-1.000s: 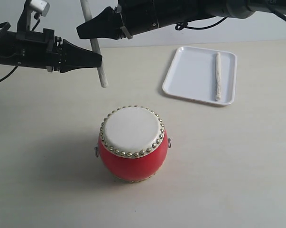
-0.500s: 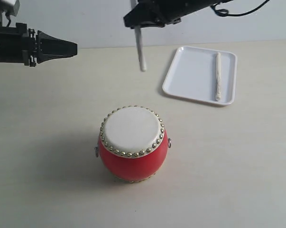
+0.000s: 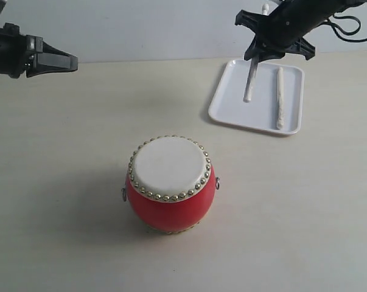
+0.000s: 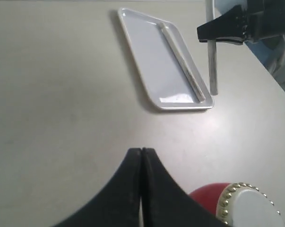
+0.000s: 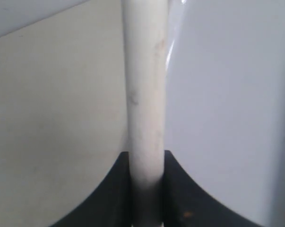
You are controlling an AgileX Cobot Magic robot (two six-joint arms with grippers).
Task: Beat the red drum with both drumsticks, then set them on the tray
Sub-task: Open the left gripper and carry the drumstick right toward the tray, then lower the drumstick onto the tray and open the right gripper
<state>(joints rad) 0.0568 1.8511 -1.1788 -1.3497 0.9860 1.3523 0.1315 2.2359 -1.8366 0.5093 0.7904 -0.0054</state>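
Note:
The red drum (image 3: 171, 185) with its cream head stands in the middle of the table; its edge shows in the left wrist view as the drum (image 4: 237, 205). One drumstick (image 3: 280, 97) lies lengthwise on the white tray (image 3: 232, 103). My right gripper (image 3: 256, 52) is shut on the other drumstick (image 3: 251, 79), which hangs nearly upright over the tray's left part. In the right wrist view that drumstick (image 5: 143, 94) runs straight out between the jaws of the gripper (image 5: 146, 158). My left gripper (image 3: 73, 61) is shut and holds nothing, far left above the table, also seen as the gripper (image 4: 141, 152).
In the left wrist view the tray (image 4: 151, 52) with the lying stick (image 4: 182, 64) sits ahead, the right arm (image 4: 241, 26) holding its stick (image 4: 211, 66) beside it. A pale wall runs behind the table's far edge.
My right gripper has carried its drumstick rightward from above the drum's far side to over the tray. My left gripper has drawn back to the far left, away from the stick.

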